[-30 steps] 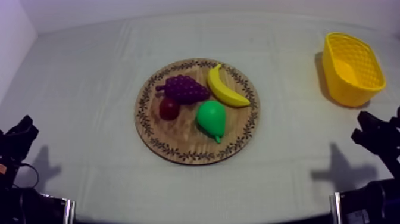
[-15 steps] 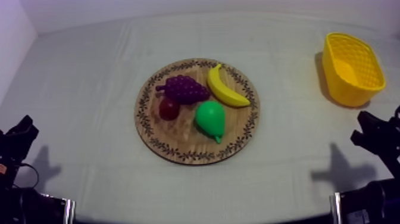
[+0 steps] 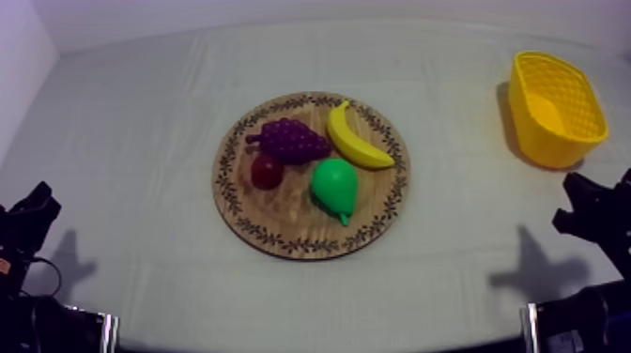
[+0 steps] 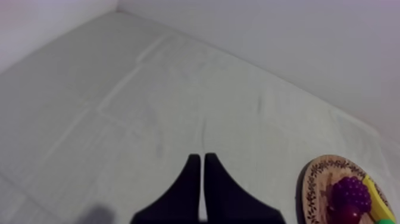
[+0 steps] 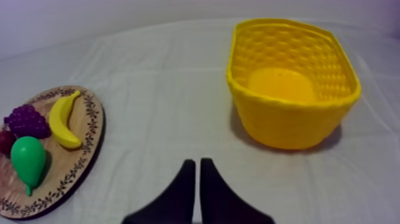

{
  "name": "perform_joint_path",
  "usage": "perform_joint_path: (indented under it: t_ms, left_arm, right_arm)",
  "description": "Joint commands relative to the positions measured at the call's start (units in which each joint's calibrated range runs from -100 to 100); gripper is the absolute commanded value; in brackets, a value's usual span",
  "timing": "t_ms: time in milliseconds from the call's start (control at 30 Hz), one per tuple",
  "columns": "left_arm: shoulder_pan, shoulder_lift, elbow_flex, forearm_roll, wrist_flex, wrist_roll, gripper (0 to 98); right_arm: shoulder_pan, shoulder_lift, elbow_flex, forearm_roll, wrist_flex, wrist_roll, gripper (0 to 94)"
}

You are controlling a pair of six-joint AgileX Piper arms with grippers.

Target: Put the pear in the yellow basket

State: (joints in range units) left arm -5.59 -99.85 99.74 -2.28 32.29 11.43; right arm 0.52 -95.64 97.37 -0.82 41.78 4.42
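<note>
Nothing on the surface (image 3: 141,141) has shifted since a second ago: the board (image 3: 282,230), its fruit and the basket (image 3: 540,141) lie as they did.

Top view: the pear (image 3: 334,186) lies on the board at its near side, stalk pointing toward the camera. It is just beside the banana (image 3: 355,141); contact between them cannot be confirmed. The red fruit (image 3: 267,171) is near, with the grapes (image 3: 293,140) behind. The basket stands well apart at the far right, with nothing in it. The left arm (image 3: 28,225) and right arm (image 3: 601,225) sit low at the near corners, apparently parked to leave the board unobstructed.

Left wrist view: the left claw (image 4: 200,164) is pressed together into a narrow wedge, gripping nothing, over bare cloth.

Right wrist view: the right claw (image 5: 194,167) is likewise pressed together and empty, aimed between board and basket.

Judgement: the task is not begun. The right arm, on the basket's side, seems better placed. Its claw must spread before descending on the pear.
</note>
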Motion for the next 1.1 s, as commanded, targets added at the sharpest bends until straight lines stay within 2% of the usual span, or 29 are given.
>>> perform_joint_path:
  t_ms: [0, 133, 333, 667, 833, 1000, 1067]
  left_arm:
    - [0.0, 0.0, 0.0, 0.0, 0.0, 0.0, 0.1]
    - [0.0, 0.0, 0.0, 0.0, 0.0, 0.0, 0.1]
    - [0.0, 0.0, 0.0, 0.0, 0.0, 0.0, 0.1]
    - [0.0, 0.0, 0.0, 0.0, 0.0, 0.0, 0.1]
    - [0.0, 0.0, 0.0, 0.0, 0.0, 0.0, 0.1]
    - [0.0, 0.0, 0.0, 0.0, 0.0, 0.0, 0.1]
    - [0.0, 0.0, 0.0, 0.0, 0.0, 0.0, 0.1]
  right_arm:
    - [-1.5, -0.1, -2.1, 0.8, 1.7, -0.9, 0.4]
    - [-3.9, 0.9, -8.0, 1.7, 3.6, -2.6, 0.4]
    - [-4.8, 10.2, -19.9, 1.5, 4.0, -3.4, 0.4]
    - [-7.0, 29.6, -43.6, -0.4, 9.0, -3.9, 0.5]
    - [-12.8, 38.1, -52.7, 0.3, 14.1, -4.2, 2.7]
    - [-21.7, 48.7, -62.2, 3.1, 23.4, -7.3, 4.4]
    - [-23.8, 53.0, -65.2, 2.9, 26.1, -7.8, 5.2]
